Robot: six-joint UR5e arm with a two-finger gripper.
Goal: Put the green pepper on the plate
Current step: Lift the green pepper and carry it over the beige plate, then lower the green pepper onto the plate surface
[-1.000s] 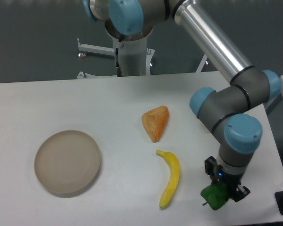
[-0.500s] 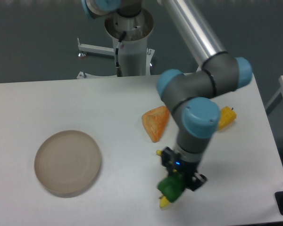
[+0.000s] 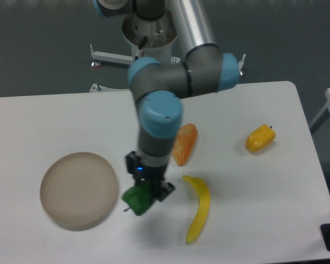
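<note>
The green pepper [image 3: 136, 200] hangs over the table just right of the plate's rim, with my gripper [image 3: 144, 190] shut on it from above. It is a glossy bright-green lump with a short dark stem pointing left. The plate [image 3: 78, 190] is a round beige dish lying at the left of the table, a little to the left of the pepper, with nothing on it. My arm comes down from the back, and its wrist hides the top of the pepper.
A yellow banana [image 3: 199, 209] lies just right of the gripper. Behind the arm's wrist sits an orange wedge-shaped piece [image 3: 186, 144]. A yellow-orange pepper [image 3: 260, 138] rests at the right. The table's front edge is well below the pepper.
The arm has swept left across the table with the green pepper, from the front right corner past the banana to just beside the plate. The yellow-orange pepper is now uncovered.
</note>
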